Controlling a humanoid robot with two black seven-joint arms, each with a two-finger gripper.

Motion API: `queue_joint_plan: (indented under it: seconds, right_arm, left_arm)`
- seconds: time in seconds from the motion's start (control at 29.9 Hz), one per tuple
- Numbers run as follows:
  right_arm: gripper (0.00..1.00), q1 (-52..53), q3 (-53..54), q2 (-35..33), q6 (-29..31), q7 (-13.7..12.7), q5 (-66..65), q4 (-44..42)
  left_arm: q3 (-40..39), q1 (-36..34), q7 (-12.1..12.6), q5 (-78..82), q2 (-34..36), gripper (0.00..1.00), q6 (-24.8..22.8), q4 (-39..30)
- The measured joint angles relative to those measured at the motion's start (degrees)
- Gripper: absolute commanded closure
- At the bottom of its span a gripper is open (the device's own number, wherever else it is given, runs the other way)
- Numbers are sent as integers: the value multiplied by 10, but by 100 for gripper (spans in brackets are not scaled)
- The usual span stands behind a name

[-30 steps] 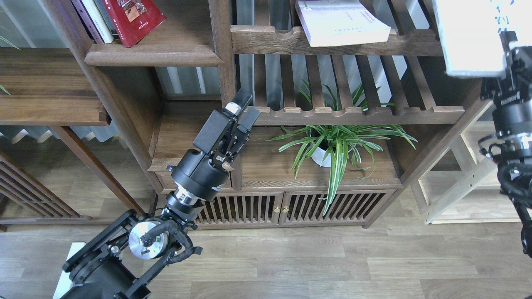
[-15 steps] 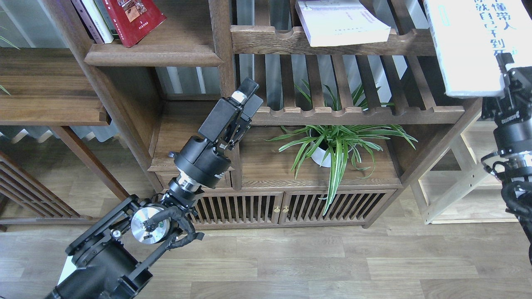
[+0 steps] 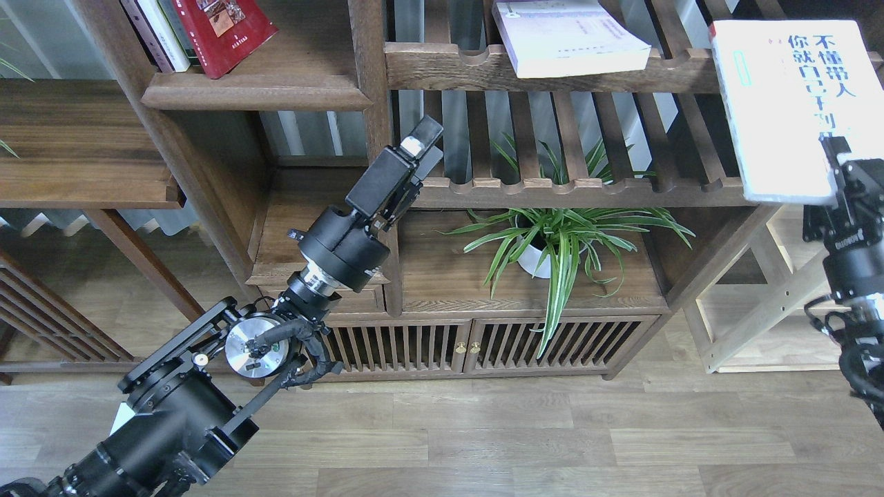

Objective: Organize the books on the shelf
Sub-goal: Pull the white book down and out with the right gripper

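Note:
A dark red book leans against other books on the walnut shelf at the top left. On the upper slatted rack lies a pale lavender-white book, flat. At the right edge my right gripper is shut on the lower edge of a white book with blue Chinese characters, holding it up in front of the bookcase's right side. My left gripper points up at the lower slatted rack's left end, open, with nothing in it.
A potted spider plant stands on the cabinet top under the lower slatted rack. A central post divides the bookcase. A pale wooden frame stands at the right and a dark side table at the left.
My right gripper has lowered the white book, so its blue characters now show. My left gripper has risen up and to the right, closer to the lower slatted rack.

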Motion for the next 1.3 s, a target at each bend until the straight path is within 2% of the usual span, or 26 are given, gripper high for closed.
queue_joint_plan:
  seconds: [0.53, 0.77, 1.14, 1.3]
  right_arm:
    - [96, -123, 2, 1, -1, 0, -20, 1]
    - [96, -111, -44, 5, -1, 2, -39, 2]
    - [96, -53, -91, 30, -1, 3, -45, -1]
    - [96, -49, -116, 40, -1, 3, -46, -2]
  left_arm:
    - [36, -12, -3, 3, 0, 2, 0, 27]
    - [54, -9, -9, -9, 0, 2, 0, 54]
    - [105, -9, -7, -48, 0, 3, 0, 54]
    - [120, -10, -7, -116, 0, 3, 0, 50]
